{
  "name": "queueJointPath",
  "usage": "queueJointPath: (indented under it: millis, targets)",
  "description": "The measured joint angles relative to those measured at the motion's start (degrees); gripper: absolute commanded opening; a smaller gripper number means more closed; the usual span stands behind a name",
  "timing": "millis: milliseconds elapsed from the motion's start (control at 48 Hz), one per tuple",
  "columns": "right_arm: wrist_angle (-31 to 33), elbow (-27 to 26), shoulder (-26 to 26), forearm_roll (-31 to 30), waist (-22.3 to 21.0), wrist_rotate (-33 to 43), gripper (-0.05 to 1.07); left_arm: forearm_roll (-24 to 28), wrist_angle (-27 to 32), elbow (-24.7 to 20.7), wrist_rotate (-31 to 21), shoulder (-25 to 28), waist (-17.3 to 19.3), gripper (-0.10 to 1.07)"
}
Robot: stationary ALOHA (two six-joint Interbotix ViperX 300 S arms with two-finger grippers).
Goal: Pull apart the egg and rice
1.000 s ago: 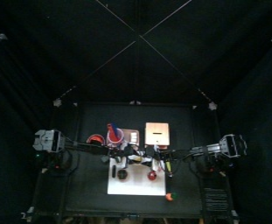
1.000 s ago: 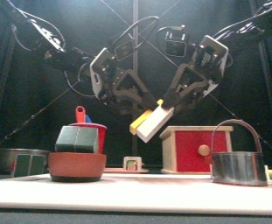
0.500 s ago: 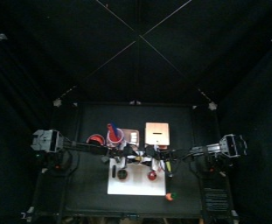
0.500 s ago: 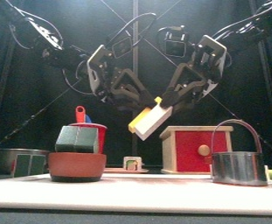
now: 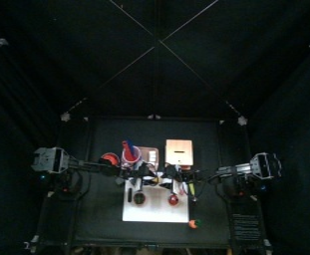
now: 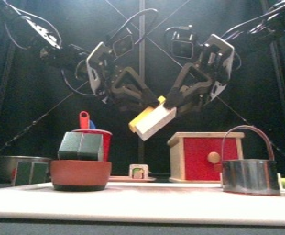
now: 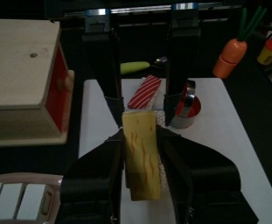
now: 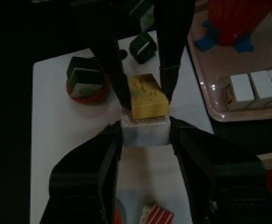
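Egg and rice (image 6: pixel 153 119) hangs above the surface's middle; our left tool (image 7: pixel 142 166) clamps the yellow egg side, our right tool (image 8: pixel 148 131) the white rice side.

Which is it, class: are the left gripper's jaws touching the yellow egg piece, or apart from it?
Touching. In the left wrist view the left gripper has a jaw pressed against each side of the egg, with no gap showing.
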Motion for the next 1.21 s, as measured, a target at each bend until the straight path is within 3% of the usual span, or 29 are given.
queueJointPath:
  millis: [1208]
  targets:
    - [-0.09,-0.70,1.85,2.29,1.49,0.00,0.54,0.18,-3.16,0.44,0.00,-0.97,0.00,0.49]
